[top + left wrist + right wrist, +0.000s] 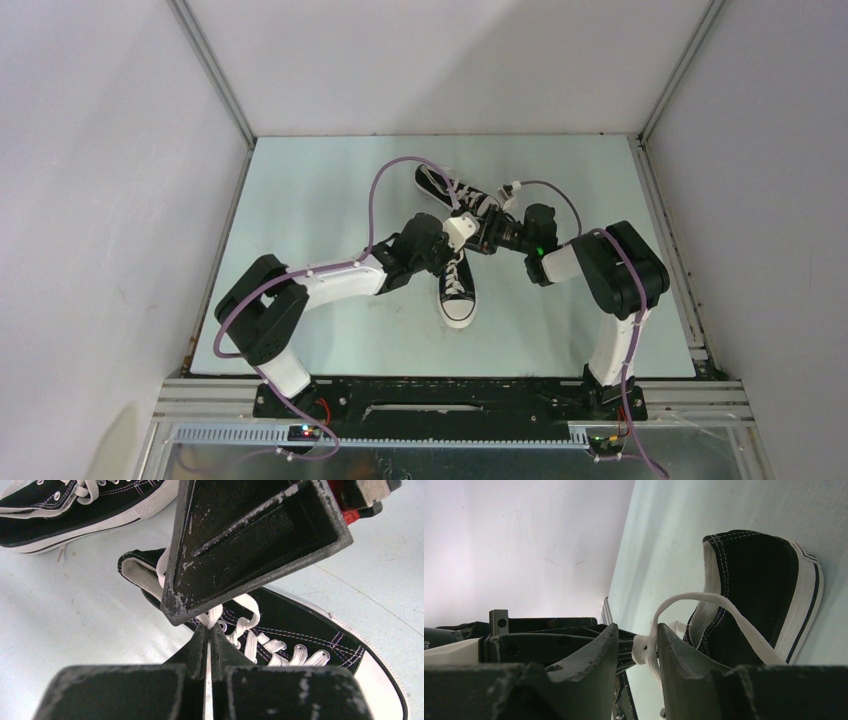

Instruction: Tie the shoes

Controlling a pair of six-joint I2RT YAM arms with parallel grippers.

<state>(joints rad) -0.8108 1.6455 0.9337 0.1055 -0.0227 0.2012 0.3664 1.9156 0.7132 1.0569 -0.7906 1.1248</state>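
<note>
Pinching a strand of white lace (251, 605) between its closed fingertips, the left tool (208, 632) hangs just above the heel opening of the near shoe (458, 292). That shoe lies on the pale table (320, 200) with its white toe cap toward the arm bases. In the top view both tools meet over this shoe's collar and cover its heel and upper eyelets, so the place where the lace is being worked is hidden there. In the left wrist view a broad black finger (250, 545) of the right tool (638, 630) fills the upper middle, crossing over the shoe's tongue and hiding where the loose loops of lace run beneath it. The toe cap is cut off at the bottom edge. The far shoe (452, 190) lies just beyond at a slant, its right end hidden behind the right wrist. Only its side and part of its lacing show in the top left corner of the left wrist view. In the right wrist view the lace rises in a loop from the near shoe's heel opening and passes between the right tool's two fingers, which stand a little apart. It lies against one of them, but I cannot tell whether it is truly pinched. Only the heel of the shoe shows there.
</note>
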